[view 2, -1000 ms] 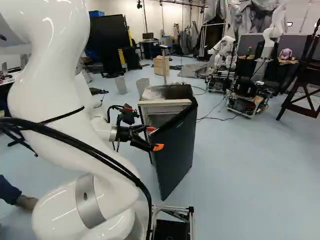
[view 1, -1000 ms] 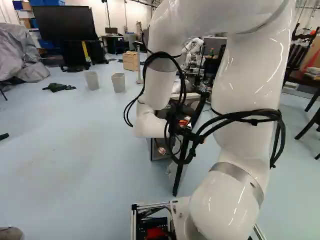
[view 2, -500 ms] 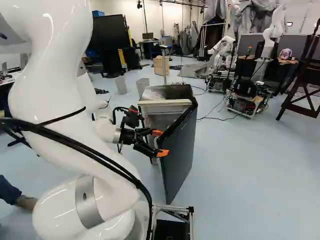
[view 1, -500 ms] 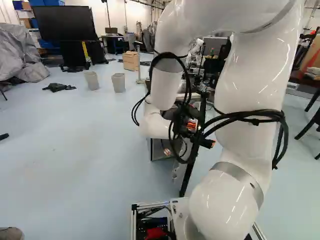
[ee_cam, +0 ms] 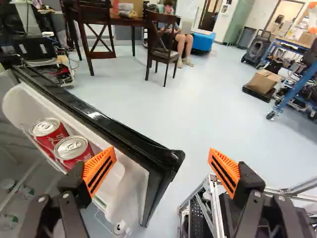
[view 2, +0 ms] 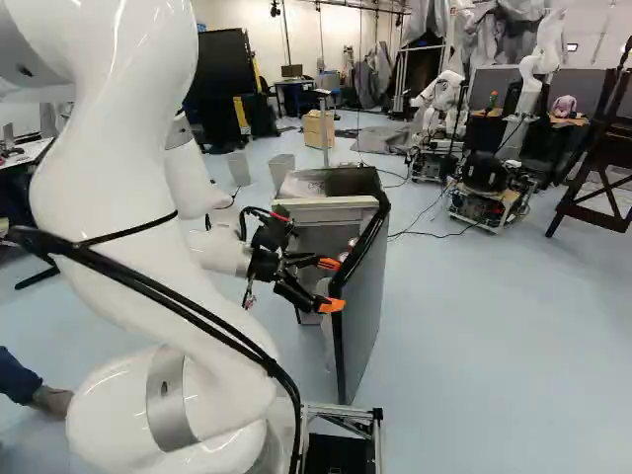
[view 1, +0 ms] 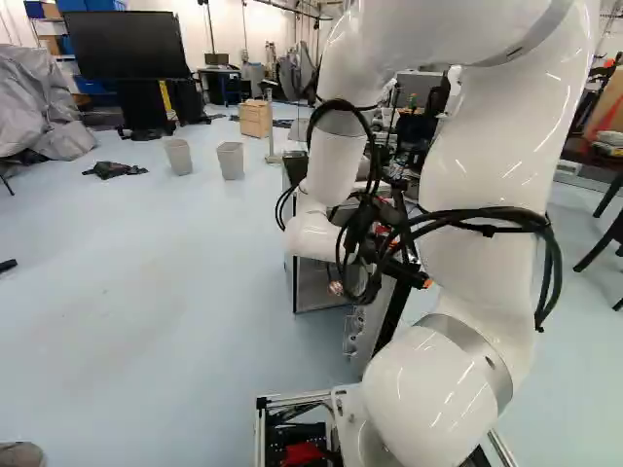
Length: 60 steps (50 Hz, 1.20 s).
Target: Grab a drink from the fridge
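Two red cans [ee_cam: 73,149] stood side by side inside the open fridge door [ee_cam: 99,120]. My gripper [view 2: 331,285] was wide; between its orange-padded fingers [ee_cam: 100,169], the wrist view showed the door's corner [ee_cam: 171,157].

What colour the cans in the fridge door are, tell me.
The cans are red with silver tops; clearest in the wrist view.

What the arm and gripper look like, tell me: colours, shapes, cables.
The arm is glossy white, with thick, rounded segments and silver-grey bands at some joints. Black cables loop loosely along it. The gripper is black, with two fingers carrying bright orange, ribbed pads marked by black stripes.
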Tool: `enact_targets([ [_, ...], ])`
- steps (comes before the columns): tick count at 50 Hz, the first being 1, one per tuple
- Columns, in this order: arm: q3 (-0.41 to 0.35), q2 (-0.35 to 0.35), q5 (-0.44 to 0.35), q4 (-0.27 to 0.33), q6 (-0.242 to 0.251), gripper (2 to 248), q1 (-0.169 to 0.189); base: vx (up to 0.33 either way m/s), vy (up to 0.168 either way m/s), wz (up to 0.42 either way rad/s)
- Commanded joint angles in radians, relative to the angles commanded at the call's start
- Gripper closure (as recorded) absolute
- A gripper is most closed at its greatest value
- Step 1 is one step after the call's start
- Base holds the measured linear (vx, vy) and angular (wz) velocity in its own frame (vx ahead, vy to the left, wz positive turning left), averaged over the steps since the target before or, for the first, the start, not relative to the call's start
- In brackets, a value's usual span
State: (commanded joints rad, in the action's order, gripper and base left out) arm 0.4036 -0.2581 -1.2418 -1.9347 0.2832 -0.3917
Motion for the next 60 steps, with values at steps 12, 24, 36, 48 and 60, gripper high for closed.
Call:
enact_targets([
  [12, 0.027, -0.012, -0.03, -0.014, 0.0, 3, 0.068, 0.0, 0.0, 0.0],
  [24, 0.059, -0.027, -0.055, -0.026, 0.0, 3, 0.139, 0.0, 0.0, 0.0],
  [36, 0.094, -0.043, -0.057, -0.027, 0.0, 3, 0.21, 0.0, 0.0, 0.0],
  [48, 0.13, -0.06, -0.057, -0.027, 0.0, 3, 0.279, 0.0, 0.0, 0.0],
  [60, 0.175, -0.081, -0.057, -0.027, 0.0, 3, 0.353, 0.0, 0.0, 0.0],
])
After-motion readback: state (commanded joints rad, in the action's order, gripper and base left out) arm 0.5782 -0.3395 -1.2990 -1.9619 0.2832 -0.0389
